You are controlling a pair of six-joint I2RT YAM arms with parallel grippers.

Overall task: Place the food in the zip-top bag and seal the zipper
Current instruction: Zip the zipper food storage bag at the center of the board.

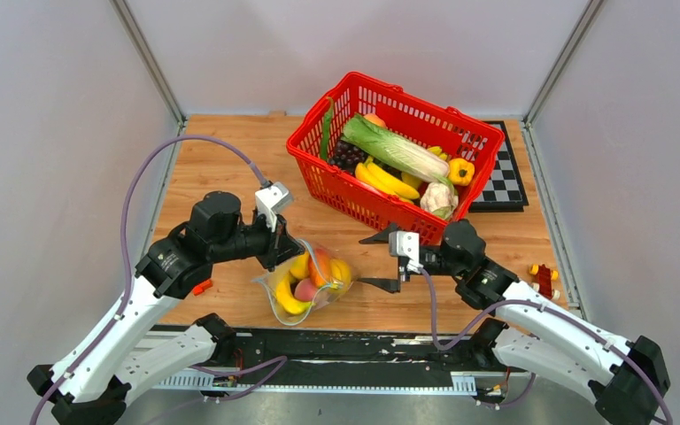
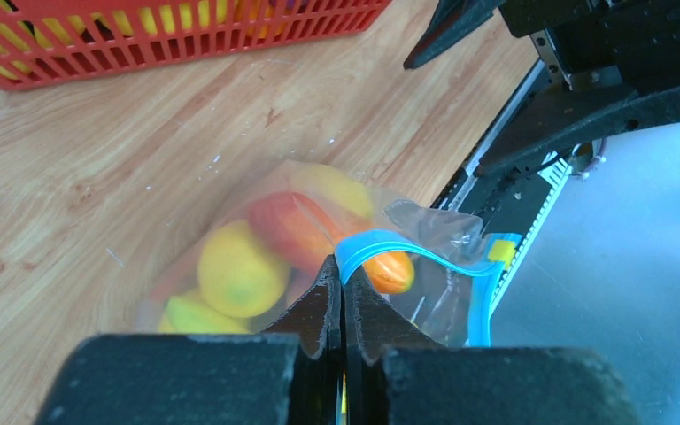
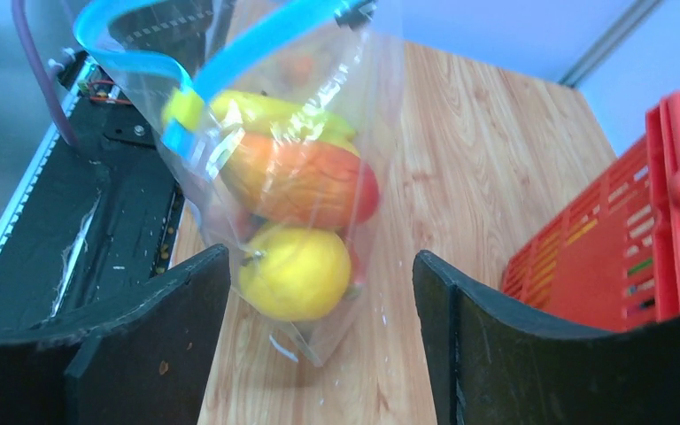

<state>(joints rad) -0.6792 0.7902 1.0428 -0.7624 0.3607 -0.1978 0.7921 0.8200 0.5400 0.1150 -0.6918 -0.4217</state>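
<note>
The clear zip-top bag point(image 1: 305, 285) hangs at the table's near edge, holding the food: a banana point(image 1: 287, 298), a pinkish peach point(image 2: 290, 225), yellow round fruits point(image 3: 294, 270) and an orange piece point(image 2: 389, 271). My left gripper point(image 2: 343, 266) is shut on the teal zipper point(image 2: 425, 251) at the bag's top and holds the bag up; it also shows in the top view point(image 1: 285, 251). The zipper point(image 3: 142, 62) curves away from the pinch, with a yellow slider point(image 3: 181, 108) on it. My right gripper point(image 1: 370, 261) is open and empty, just right of the bag, its jaws either side of the bag's lower corner point(image 3: 320, 257).
A red basket point(image 1: 319, 168) stands behind, holding a cabbage point(image 1: 396, 149), cauliflower point(image 1: 438, 199), bananas and a yellow pepper point(image 1: 460, 170). A chessboard point(image 1: 506, 181) lies at the back right. Small toy pieces point(image 1: 542, 276) lie at the right edge. A black rail point(image 1: 354, 341) runs along the front.
</note>
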